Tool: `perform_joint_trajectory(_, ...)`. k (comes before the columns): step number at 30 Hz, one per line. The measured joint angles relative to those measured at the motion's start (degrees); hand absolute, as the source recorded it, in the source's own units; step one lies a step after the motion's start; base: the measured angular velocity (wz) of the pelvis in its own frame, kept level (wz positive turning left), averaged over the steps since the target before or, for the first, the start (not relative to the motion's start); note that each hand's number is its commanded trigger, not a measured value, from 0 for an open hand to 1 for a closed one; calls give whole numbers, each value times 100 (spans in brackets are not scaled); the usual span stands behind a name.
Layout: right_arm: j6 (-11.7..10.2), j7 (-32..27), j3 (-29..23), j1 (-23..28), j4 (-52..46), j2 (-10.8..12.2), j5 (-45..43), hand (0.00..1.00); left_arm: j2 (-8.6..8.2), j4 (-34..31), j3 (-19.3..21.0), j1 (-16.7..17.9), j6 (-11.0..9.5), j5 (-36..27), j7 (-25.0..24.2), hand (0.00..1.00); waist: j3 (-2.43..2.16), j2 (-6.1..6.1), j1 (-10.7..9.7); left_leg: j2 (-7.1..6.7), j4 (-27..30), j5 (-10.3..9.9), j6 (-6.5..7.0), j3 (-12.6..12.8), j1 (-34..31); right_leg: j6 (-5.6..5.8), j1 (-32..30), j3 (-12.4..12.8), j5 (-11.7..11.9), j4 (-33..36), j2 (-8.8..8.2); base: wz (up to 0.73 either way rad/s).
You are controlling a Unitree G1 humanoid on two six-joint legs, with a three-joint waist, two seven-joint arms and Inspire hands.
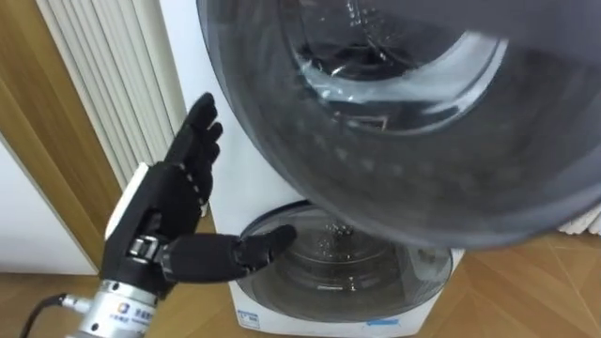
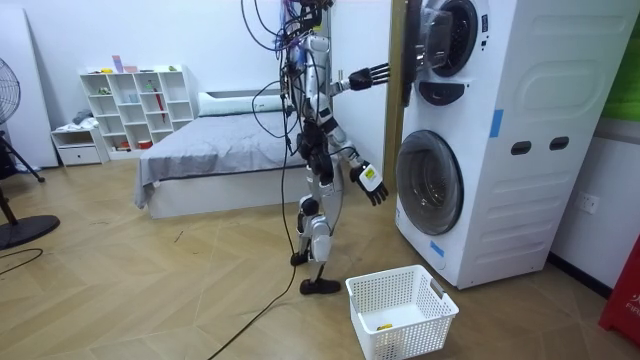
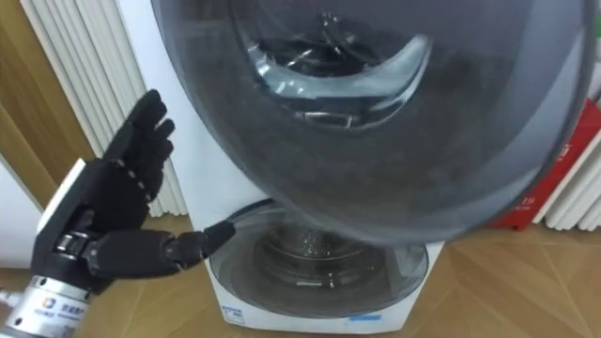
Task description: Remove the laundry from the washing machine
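Up at the left, the left hand is raised beside the white washing machine, fingers straight, thumb stuck out to the right, holding nothing. Right of it looms the upper door, with the lower door beneath; whether clothes lie behind their dark glass cannot be told. In the room view the right hand hangs low near the lower door, fingers loosely straight, empty. A white basket sits on the floor near the machine.
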Motion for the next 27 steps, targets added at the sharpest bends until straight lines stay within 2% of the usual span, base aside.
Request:
perform_joint_trajectory(6, 0, -28, 58, 10, 3, 13, 16, 0, -10, 632, -124, 0, 0, 247, -6, 0, 6, 6, -24, 14, -7, -7, -12, 11, 21, 0, -2, 8, 0, -3, 16, 0)
perform_joint_trajectory(12, -1, -59, 285, -60, 138, 19, 0, 0, -10, 884, -646, -3, -20, 348, 15, 0, 12, 12, -73, 24, -56, -7, -12, 140, 80, 0, -18, 27, 0, 3, 23, -9)
perform_joint_trajectory(14, -1, -59, 361, -126, 177, 18, 12, 0, -11, 1348, -858, -12, -118, 484, -4, 0, 25, -6, -158, 30, -62, -7, -12, 183, 94, -1, -29, 81, 0, 0, 27, -14)
perform_joint_trajectory(16, -1, -61, 431, -142, 176, 15, 8, 0, -9, 1878, -1021, -12, -110, 596, -4, 0, 38, -15, -183, 50, -69, -18, -29, 276, 142, -1, -29, 138, 0, 5, 47, -22)
perform_joint_trajectory(18, 3, -55, 465, -162, 125, 43, -2, 0, -5, 2256, -1104, -14, -74, 758, 2, 0, 81, -56, -211, 75, -77, -32, -50, 309, 128, -18, -42, 151, 10, 9, 74, -17)
perform_joint_trajectory(20, 10, 16, 485, -167, -30, 57, -49, 0, -18, 2599, -1126, -33, -74, 775, 8, 0, 77, -116, -301, 95, -59, -37, -58, 306, 51, -57, -130, 156, 34, 9, 100, -2)
perform_joint_trajectory(22, 14, 66, 483, -166, -88, 57, -49, 0, -33, 2896, -1134, -61, -80, 884, 0, 0, 75, -120, -335, 103, -56, -38, -61, 309, 62, -60, -129, 165, 36, 8, 114, -5)
perform_joint_trajectory(24, 13, 131, 481, -151, -82, 64, -42, 0, -72, 3327, -1123, -142, -83, 1006, -3, 0, 66, -105, -317, 108, -61, -42, -67, 312, 77, -60, -123, 165, 36, 2, 122, -5)
perform_joint_trajectory(27, 8, 130, 453, -77, -45, 80, -23, 0, -118, 4216, -1113, -158, -123, 1616, 35, 0, 31, -51, -278, 106, -63, -42, -68, 373, 114, -60, -115, 178, 36, -6, 125, -11)
